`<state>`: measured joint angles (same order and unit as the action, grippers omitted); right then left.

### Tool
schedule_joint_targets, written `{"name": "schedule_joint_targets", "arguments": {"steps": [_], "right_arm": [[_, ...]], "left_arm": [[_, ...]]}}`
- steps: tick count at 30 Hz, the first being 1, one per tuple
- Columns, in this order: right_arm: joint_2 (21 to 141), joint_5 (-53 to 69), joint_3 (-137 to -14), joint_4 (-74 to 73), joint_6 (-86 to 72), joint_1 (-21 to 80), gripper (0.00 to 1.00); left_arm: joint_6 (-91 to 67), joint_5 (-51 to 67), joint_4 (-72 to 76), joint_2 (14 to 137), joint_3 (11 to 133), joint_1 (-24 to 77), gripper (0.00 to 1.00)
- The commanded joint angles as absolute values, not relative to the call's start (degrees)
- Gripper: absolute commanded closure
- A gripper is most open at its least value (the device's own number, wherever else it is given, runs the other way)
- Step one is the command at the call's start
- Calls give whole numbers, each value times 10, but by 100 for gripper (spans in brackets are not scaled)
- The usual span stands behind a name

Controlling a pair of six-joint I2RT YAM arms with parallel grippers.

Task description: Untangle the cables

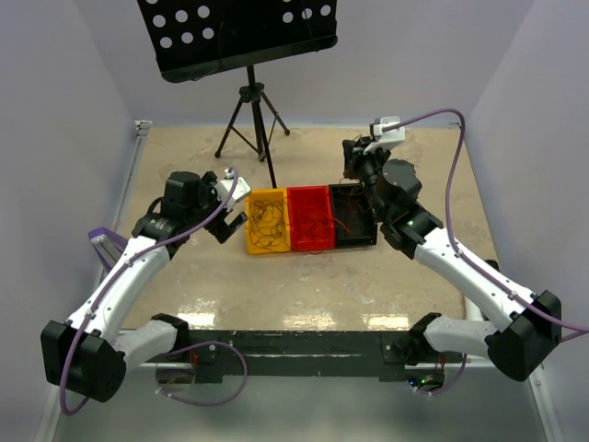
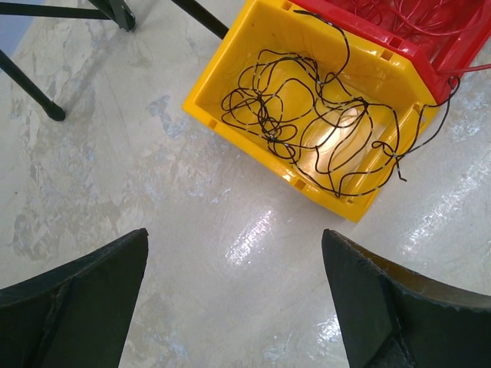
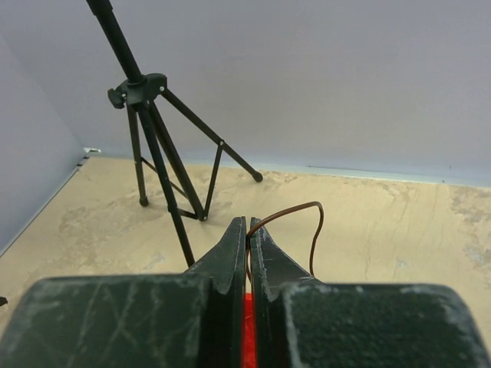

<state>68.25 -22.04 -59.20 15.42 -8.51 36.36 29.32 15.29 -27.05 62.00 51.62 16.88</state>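
Observation:
Thin black cables lie in a curly bunch in a yellow bin; one strand hangs over its near corner. Thin red cables lie in the red bin beside it. In the top view the yellow bin, red bin and black bin stand in a row. My left gripper is open and empty over bare table, left of the yellow bin. My right gripper is shut on a thin brownish-red cable that loops out to the right, held above the black bin.
A black tripod with a perforated music-stand panel stands at the back, behind the yellow bin; it also shows in the right wrist view. Its feet show in the left wrist view. Grey walls enclose the table on three sides.

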Motion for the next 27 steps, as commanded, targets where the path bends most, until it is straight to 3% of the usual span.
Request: {"name": "schedule_joint_targets", "arguments": {"steps": [1, 11, 27], "right_arm": [[690, -247, -584, 162, -106, 363, 100], [764, -359, -561, 111, -127, 363, 100], [914, -230, -565, 94, -240, 301, 100]], "left_arm": [[298, 152, -253, 605, 512, 164, 0], [299, 154, -255, 604, 512, 164, 0], [275, 154, -245, 626, 510, 163, 0]]}}
